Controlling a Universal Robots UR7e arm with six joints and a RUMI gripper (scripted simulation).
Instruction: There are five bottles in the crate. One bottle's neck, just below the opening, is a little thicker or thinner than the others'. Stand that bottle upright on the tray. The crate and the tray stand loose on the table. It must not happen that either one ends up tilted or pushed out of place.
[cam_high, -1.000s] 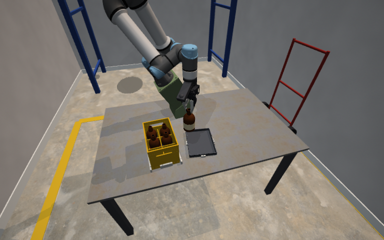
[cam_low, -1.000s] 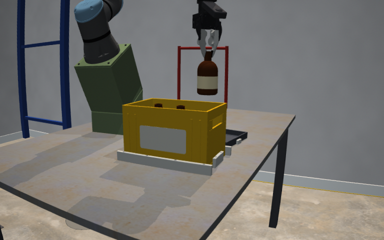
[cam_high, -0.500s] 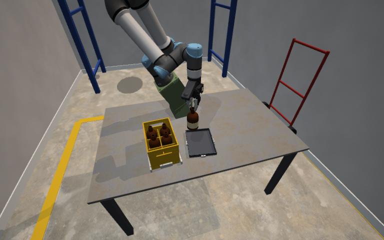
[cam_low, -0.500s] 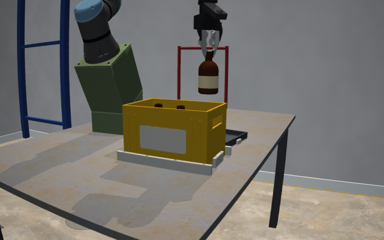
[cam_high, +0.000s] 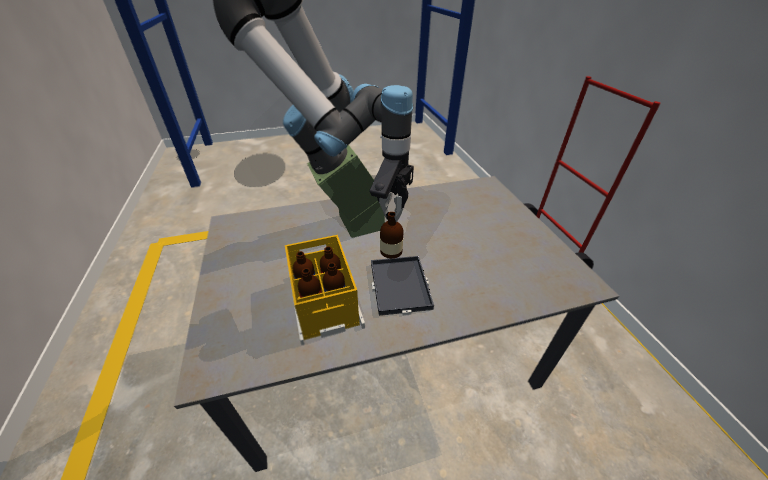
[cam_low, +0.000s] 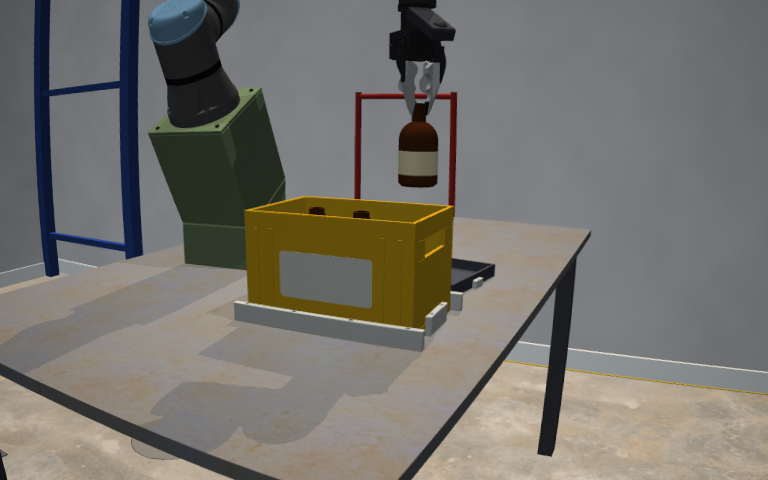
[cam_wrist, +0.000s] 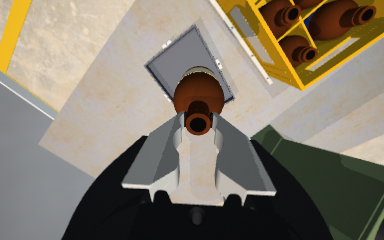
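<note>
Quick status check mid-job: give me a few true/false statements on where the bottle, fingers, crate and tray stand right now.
1. The gripper holds a bottle by its neck. True.
2. The held bottle already stands on the tray. False: it hangs in the air, well above the table.
3. Four bottles remain in the crate. True.
4. The held bottle hangs upside down. False: it hangs upright, opening toward the fingers.
5. The tray lies inside the crate. False: it lies on the table beside the crate.
</note>
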